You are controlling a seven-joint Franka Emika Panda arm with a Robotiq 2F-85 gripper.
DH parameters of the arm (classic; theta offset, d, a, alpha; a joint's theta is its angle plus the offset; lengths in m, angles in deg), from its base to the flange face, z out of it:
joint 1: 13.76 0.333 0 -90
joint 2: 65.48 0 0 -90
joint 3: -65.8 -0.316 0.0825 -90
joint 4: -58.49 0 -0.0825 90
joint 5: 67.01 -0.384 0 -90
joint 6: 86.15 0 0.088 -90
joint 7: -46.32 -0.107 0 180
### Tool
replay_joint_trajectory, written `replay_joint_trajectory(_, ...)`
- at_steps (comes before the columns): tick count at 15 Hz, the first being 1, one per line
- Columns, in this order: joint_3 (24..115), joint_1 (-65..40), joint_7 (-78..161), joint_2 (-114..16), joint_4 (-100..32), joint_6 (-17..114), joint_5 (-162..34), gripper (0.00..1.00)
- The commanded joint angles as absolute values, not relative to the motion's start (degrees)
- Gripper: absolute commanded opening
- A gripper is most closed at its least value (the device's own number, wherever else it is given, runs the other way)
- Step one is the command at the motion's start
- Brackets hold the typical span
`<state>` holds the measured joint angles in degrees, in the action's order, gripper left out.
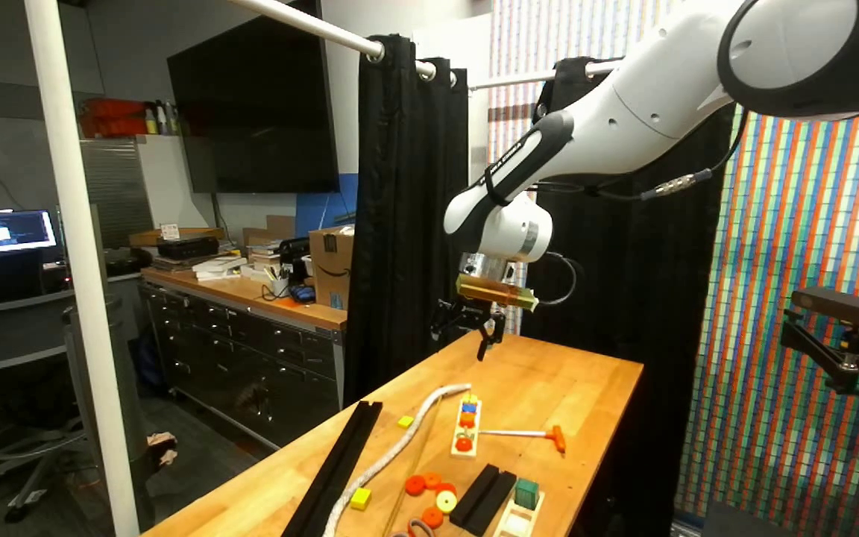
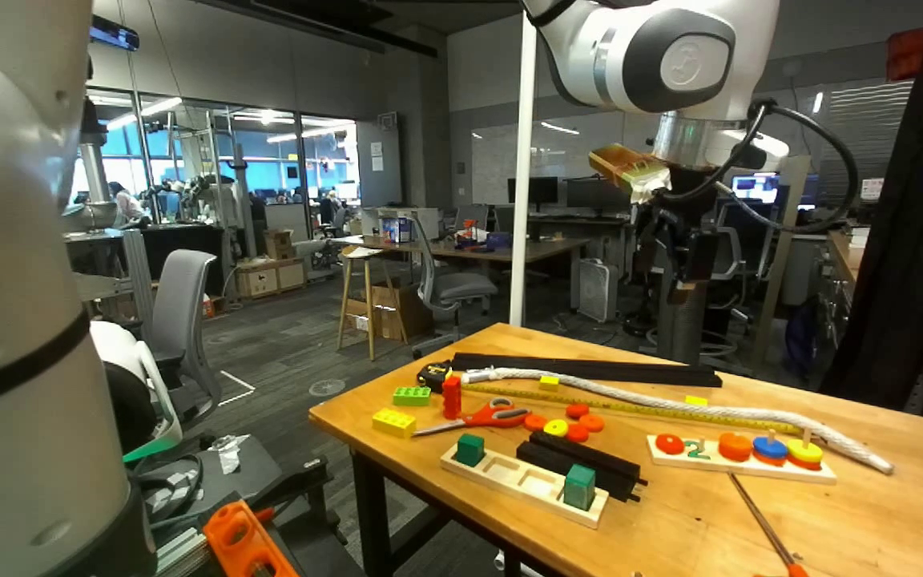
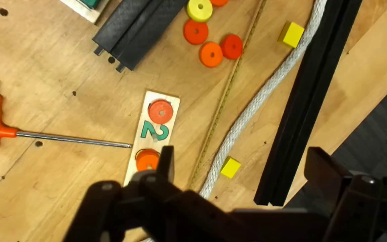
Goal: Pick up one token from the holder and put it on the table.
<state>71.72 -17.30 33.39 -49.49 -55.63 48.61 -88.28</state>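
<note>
The holder is a narrow pale wooden strip with pegs point(image 1: 476, 440), also in an exterior view point(image 2: 750, 467) and the wrist view point(image 3: 146, 145). It lies on the honey-coloured wooden table point(image 1: 549, 373). It carries disc tokens: a red-orange token point(image 2: 670, 444) at one end, then a peg by a green 2, orange tokens point(image 2: 735, 446), a blue-topped stack point(image 2: 770, 449) and a yellow-topped stack point(image 2: 805, 452). The wrist view shows the red-orange token point(image 3: 156, 116) and an orange token point(image 3: 146, 159); my gripper point(image 3: 240, 161) hides the rest. The gripper is open, empty and high above the table.
A white rope point(image 2: 654, 397), a long black bar point(image 2: 590, 369) and yellow blocks point(image 3: 230, 167) lie beside the holder. An orange-handled hex key point(image 3: 72, 138) points at it. Loose discs point(image 3: 211, 58), a black block point(image 3: 143, 30), a tray with green blocks point(image 2: 501, 473) and scissors point(image 2: 493, 415) lie farther along.
</note>
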Motion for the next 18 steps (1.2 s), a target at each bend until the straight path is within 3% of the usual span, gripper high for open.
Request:
replay_joint_trajectory(1, 72.22, -18.16, 27.48, -44.25, -50.41, 50.89, -87.35, 1.00)
replay_joint_trajectory(18, 76.19, -18.35, 15.54, -22.23, -32.05, 49.42, -79.68, 1.00)
